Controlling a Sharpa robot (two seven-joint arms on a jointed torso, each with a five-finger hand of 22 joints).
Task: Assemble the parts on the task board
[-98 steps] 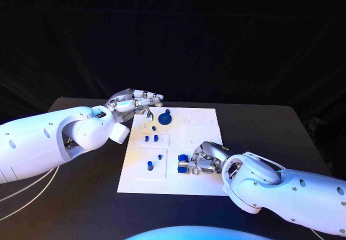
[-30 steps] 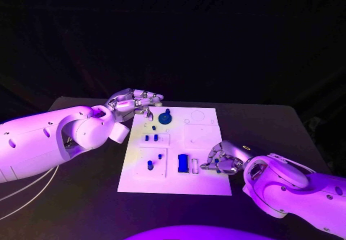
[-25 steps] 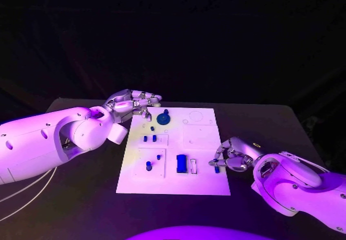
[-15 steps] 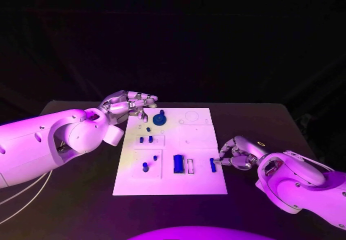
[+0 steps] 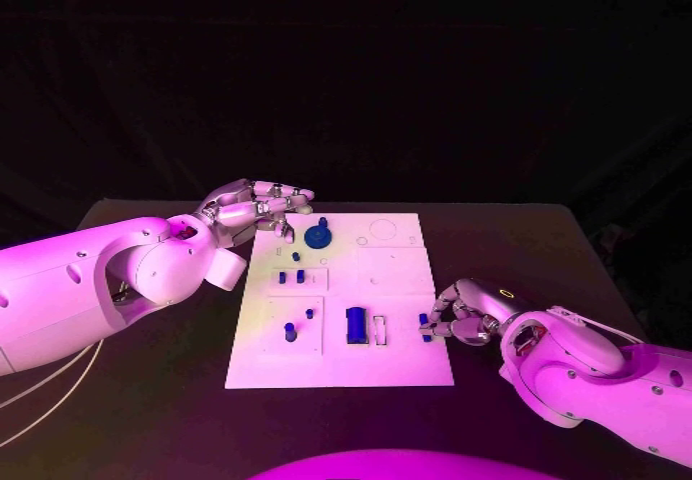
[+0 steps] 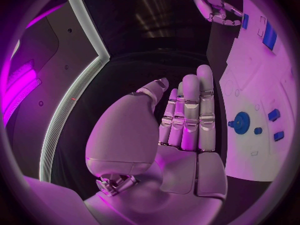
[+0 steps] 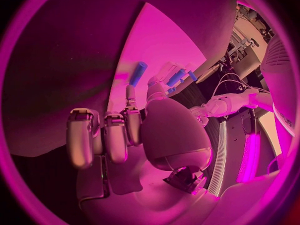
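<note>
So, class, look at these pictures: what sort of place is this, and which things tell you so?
Probably a robotics lab or test bench. A white task board with small blue parts lies on a black table against a dark backdrop, and the robot's left hand and right hand work at it.

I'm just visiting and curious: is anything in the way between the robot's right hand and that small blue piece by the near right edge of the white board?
Nothing visible. The right hand is right at the small blue piece on the white board, fingertips against it; whether it grips it is unclear.
</note>
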